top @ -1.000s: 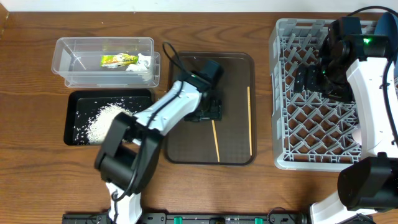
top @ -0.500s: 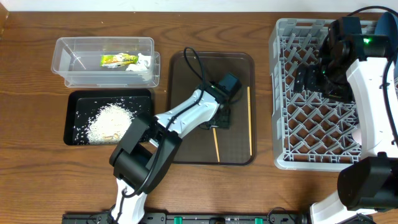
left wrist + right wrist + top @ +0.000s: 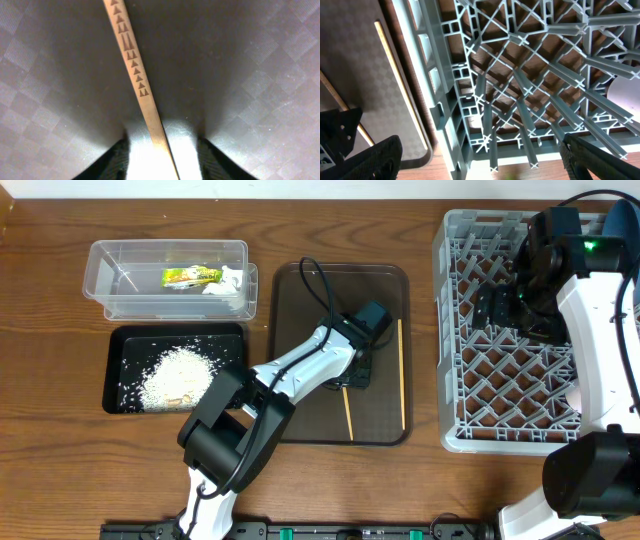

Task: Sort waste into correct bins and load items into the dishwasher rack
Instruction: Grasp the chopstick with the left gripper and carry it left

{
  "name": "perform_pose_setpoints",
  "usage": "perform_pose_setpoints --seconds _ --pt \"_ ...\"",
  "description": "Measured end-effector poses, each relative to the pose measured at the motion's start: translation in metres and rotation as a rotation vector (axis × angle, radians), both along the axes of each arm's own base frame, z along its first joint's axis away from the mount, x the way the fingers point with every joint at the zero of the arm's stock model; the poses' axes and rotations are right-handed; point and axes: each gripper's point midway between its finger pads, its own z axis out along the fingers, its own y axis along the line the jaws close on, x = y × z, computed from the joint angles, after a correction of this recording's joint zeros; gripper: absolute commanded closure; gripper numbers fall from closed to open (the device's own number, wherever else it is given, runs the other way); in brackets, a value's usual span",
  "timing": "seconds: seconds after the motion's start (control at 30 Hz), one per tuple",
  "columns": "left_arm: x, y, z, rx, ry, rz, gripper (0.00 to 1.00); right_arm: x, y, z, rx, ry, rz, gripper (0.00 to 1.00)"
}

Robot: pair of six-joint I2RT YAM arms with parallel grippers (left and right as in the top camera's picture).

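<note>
while the left gripper (image 3: 352, 372) sits low over the brown serving tray (image 3: 300, 300), its 2 fingers (image 3: 116, 161) straddle 1 chopstick (image 3: 136, 75) that lies flat on the tray's checkered surface. in the left wrist view the stick runs from the top edge down between the fingers with a bright gap on each side, so the jaws stand apart and are not clenched on it. from overhead, the rest of this chopstick pokes out from under the gripper toward the near edge of the tray, slightly tilted. the other chopstick (image 3: 401, 375) lies well apart from it along the tray's right side, nearly parallel to the rim.

the right gripper (image 3: 480, 145) hangs above the grey rack (image 3: 470, 380), over its left part. its dark fingers sit at the far corners of the right wrist view, spread wide and holding nothing. below them show the lattice bottom and the rack's openwork wall, with the brown tray just beside it.

on the left of the table (image 3: 50, 430), the clear tub (image 3: 110, 260) holds the yellow-green wrapper (image 3: 190, 276) and, touching it on the right, the white tissue (image 3: 228, 283). just in front of the tub, the black tray (image 3: 115, 340) holds a heap of rice (image 3: 180, 373), with loose grains scattered around it.
</note>
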Motion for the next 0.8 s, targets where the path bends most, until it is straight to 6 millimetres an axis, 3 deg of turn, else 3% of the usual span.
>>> perform_pose_setpoints --seconds 0.17,0.37,0.8 --pt "-0.0022 0.0018 -0.0003 0.008 0.009 0.0 0.76 0.0 0.0 0.0 0.0 0.0 0.0 0.01" --pt "-0.0048 0.0041 -0.0005 0.017 0.02 -0.003 0.85 0.0 0.0 0.0 0.0 0.0 0.0 0.01" --pt "-0.0037 0.0089 -0.0002 0.022 0.028 0.009 0.94 0.0 0.0 0.0 0.0 0.0 0.0 0.01"
